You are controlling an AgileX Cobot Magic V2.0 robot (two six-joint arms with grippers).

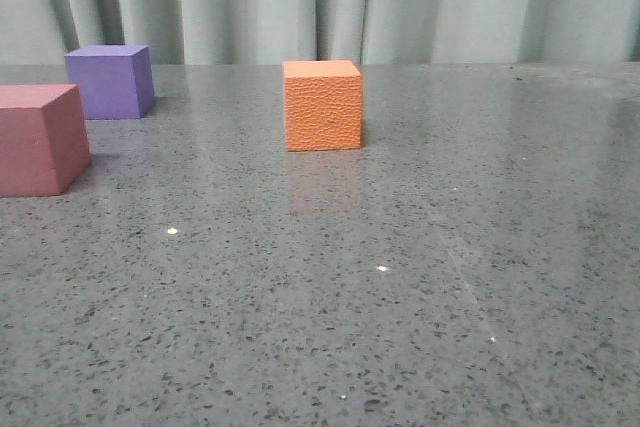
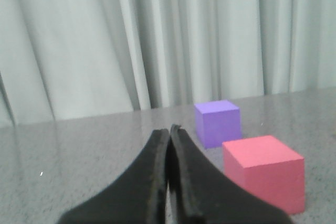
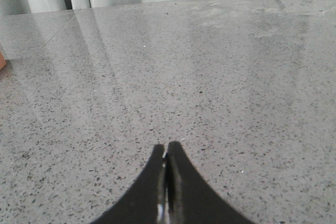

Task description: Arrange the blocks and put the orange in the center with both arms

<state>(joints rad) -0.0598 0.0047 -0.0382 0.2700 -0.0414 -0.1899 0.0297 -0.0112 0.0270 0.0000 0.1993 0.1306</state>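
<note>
The orange cube (image 1: 322, 105), with a pebbled surface, stands near the middle of the grey speckled table. The purple cube (image 1: 111, 81) stands at the back left, and the pink-red cube (image 1: 40, 139) is at the left edge, nearer than the purple one. Neither gripper shows in the front view. In the left wrist view my left gripper (image 2: 169, 129) is shut and empty, with the purple cube (image 2: 218, 123) and the pink-red cube (image 2: 265, 171) ahead of it to one side. My right gripper (image 3: 167, 145) is shut and empty over bare table; a sliver of the orange cube (image 3: 2, 60) shows at the frame edge.
A pale pleated curtain (image 1: 330, 2) hangs behind the table's far edge. The grey speckled tabletop (image 1: 400, 297) stretches in front of and to the right of the orange cube.
</note>
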